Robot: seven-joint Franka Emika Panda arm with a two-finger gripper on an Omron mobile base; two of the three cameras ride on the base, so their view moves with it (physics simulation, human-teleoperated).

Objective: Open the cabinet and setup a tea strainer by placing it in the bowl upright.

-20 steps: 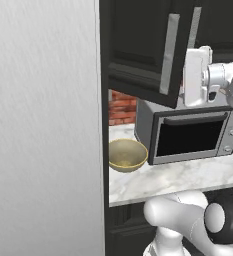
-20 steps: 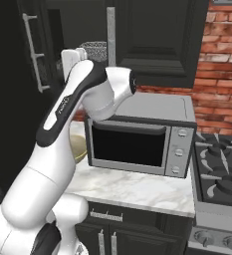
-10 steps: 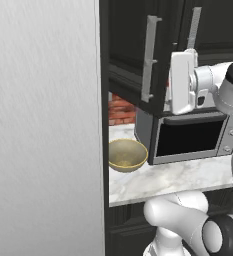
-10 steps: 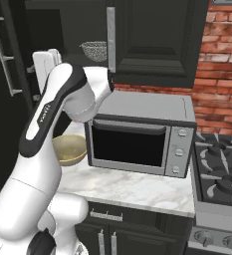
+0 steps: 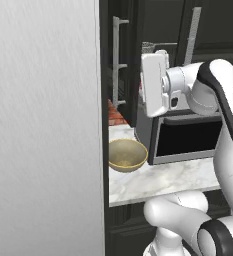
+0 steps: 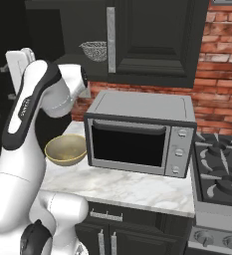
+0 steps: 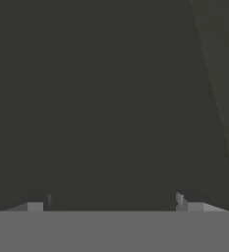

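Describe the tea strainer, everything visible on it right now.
The tea strainer is a small round basket of grey metal mesh with a thin rim, tapering toward its base. It sits upright on a dark shelf inside the opened cabinet, just left of a long silver bar handle. Nothing grips it or touches it apart from the shelf. It stands above and behind the microwave, and the bowl sits lower down on the counter. Its wire handle is too small to make out.
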